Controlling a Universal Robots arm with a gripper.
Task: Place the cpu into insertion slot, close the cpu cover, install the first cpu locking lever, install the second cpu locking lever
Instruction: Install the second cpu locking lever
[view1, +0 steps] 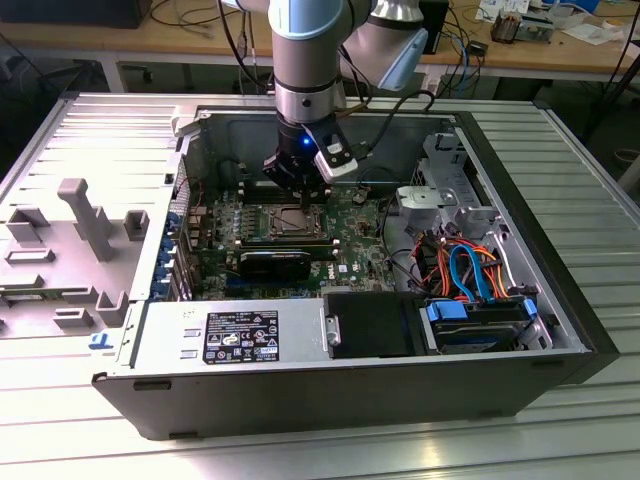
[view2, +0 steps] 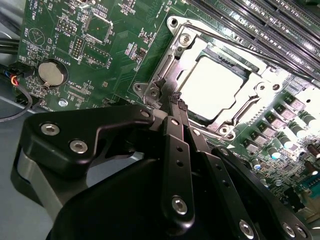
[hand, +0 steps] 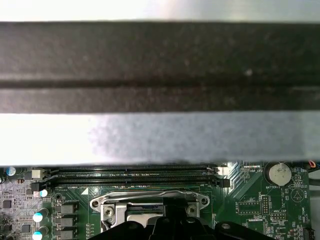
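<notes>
Down inside the open computer case, my gripper (view1: 300, 185) hangs just over the insertion slot (view1: 290, 218) on the green motherboard. The second wrist view has the cpu (view2: 215, 82) as a bright silver square lying flat in the slot, with the cpu cover (view2: 182, 47) down around it as a metal frame. A thin lever rod (view2: 235, 42) runs along one side of the frame. My black fingers (view2: 175, 130) are pressed together, and the gripper (view2: 170, 99) is shut beside a corner of the frame, next to a small metal hook. Nothing shows between the fingers. The slot (hand: 147, 202) also appears in the first wrist view.
Long black memory slots (view2: 260, 20) run beside the socket. A coin battery (view2: 52, 72) sits on the board. In the exterior view, the power supply (view1: 250, 335) lies at the front, and a drive cage with coloured cables (view1: 470, 270) on the right. A grey fixture (view1: 85, 215) stands outside the case.
</notes>
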